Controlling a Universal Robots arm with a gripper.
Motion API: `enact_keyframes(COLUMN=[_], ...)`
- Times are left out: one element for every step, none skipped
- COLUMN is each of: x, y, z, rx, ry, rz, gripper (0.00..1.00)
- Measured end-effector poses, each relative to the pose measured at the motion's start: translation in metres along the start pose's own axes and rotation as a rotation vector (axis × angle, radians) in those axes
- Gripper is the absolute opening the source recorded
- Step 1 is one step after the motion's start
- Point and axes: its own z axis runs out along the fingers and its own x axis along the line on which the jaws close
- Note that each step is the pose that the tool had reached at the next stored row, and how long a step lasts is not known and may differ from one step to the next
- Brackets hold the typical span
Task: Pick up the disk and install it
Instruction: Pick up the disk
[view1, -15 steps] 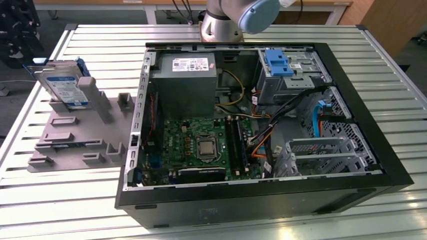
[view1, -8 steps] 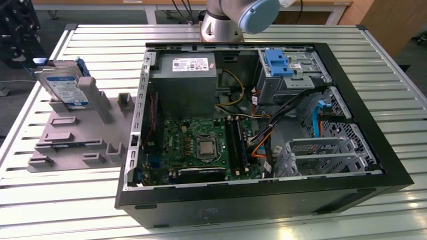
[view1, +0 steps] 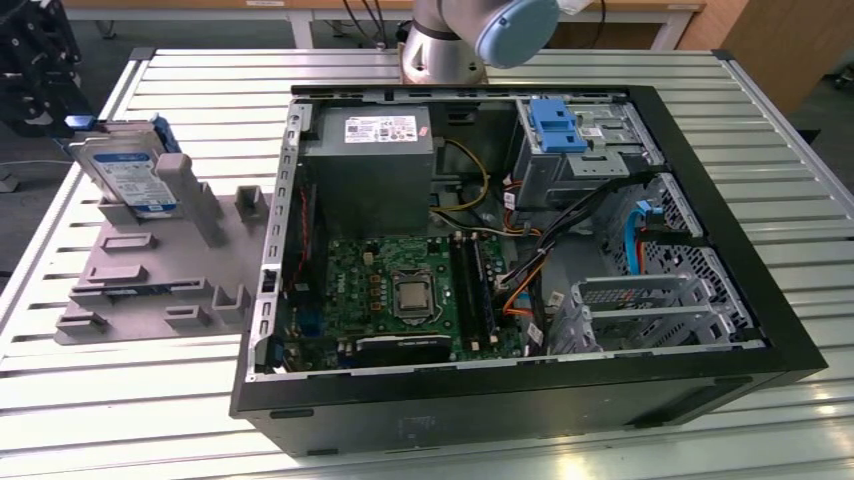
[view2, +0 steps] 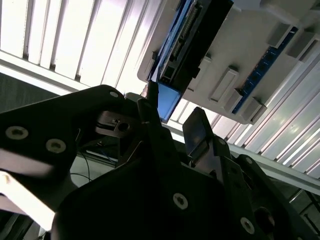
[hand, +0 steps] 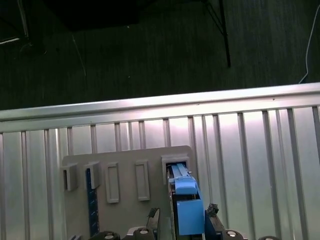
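Note:
The disk (view1: 127, 175) stands on edge in a grey slotted holder (view1: 147, 270) at the exterior view's left, label facing out, with blue rails along its sides. In the first wrist view I look down on the disk (hand: 185, 192), edge-on in the holder (hand: 127, 175). The open gripper (hand: 183, 214) has one dark fingertip on each side of the disk's line. In the second wrist view the gripper (view2: 174, 107) is still apart from the disk (view2: 192, 40) and the holder (view2: 240, 65). Nothing is held.
An open computer case (view1: 534, 250) lies on the slatted metal table (view1: 200, 80), to the right of the holder in the exterior view. Inside are a grey power supply (view1: 374, 160), a motherboard (view1: 400, 290), a blue latch (view1: 554, 125), cables and metal drive cages (view1: 627, 300). The arm's base (view1: 454, 40) is behind the case.

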Motion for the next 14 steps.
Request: enact_keyframes(x=[-0.0004,-0.0008,-0.0013,-0.0018,-0.0022,-0.0022,-0.0022,-0.0022,-0.0022,-0.0023,-0.0024,-0.0025,-0.0026,-0.0026], y=[0.0004,0.0007,0.0009,0.001,0.0011,0.0012,0.0013,0.0014,0.0017,0.002,0.0021,0.0023,0.0026,0.0028], z=[0.0006,0.0011,0.0017,0.0024,0.003,0.0037,0.0044,0.0051,0.0059,0.0069,0.008,0.0092,0.0105,0.012], rx=[-0.0001,-0.0002,-0.0003,-0.0002,-0.0003,-0.0004,-0.0006,-0.0008,-0.0009,-0.0009,-0.001,-0.001,-0.001,-0.001], ry=[0.0,0.0001,0.0001,0.0001,0.0001,0.0,0.0001,0.0001,0.0002,0.0001,0.0002,0.0002,0.0003,0.0009], rz=[-0.001,-0.003,-0.007,-0.011,-0.015,-0.023,-0.034,-0.043,-0.049,-0.052,-0.052,-0.052,-0.052,-0.052], gripper=[0.47,0.47,0.47,0.47,0.47,0.47,0.47,0.47,0.47,0.47,0.47,0.47,0.47,0.47])
